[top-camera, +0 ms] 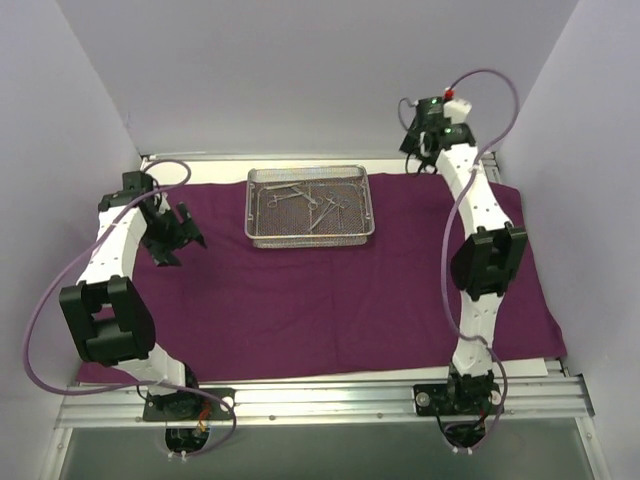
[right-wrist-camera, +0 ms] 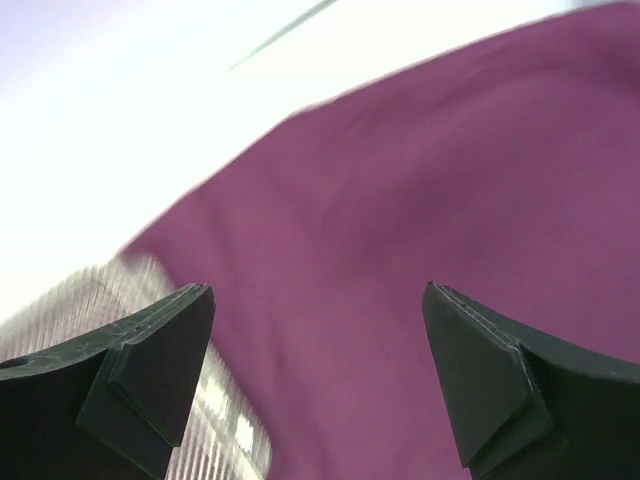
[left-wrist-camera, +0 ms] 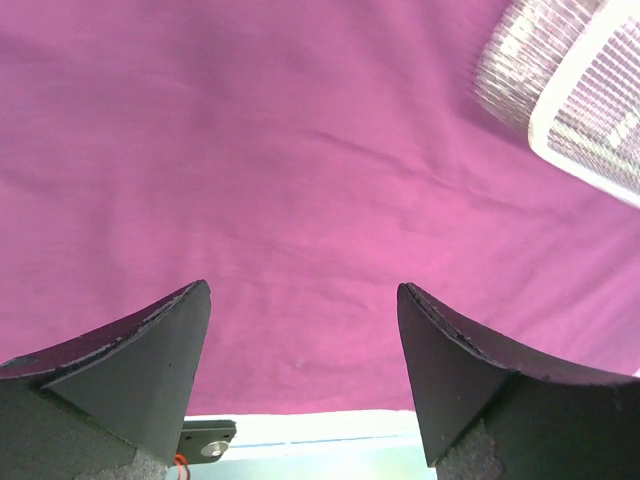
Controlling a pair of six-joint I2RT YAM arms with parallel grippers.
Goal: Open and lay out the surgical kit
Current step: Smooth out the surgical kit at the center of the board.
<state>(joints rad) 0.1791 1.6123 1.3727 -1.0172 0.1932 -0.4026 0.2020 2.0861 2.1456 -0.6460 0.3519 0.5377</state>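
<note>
On the purple cloth (top-camera: 330, 300), the mesh tray (top-camera: 310, 241) holds steel instruments (top-camera: 322, 206).

No text, label, brand, number or sign can be read in any view. The dark purple cloth wrap (top-camera: 300, 310), the rectangular silver wire-mesh tray (top-camera: 310, 241) and the white arm casings (top-camera: 475, 195) show no legible marking. The right wrist view is too blurred for fine print.

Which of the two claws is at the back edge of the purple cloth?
The right tool, at the cloth's far edge; the left tool hangs nearer, over the cloth's left part.
</note>
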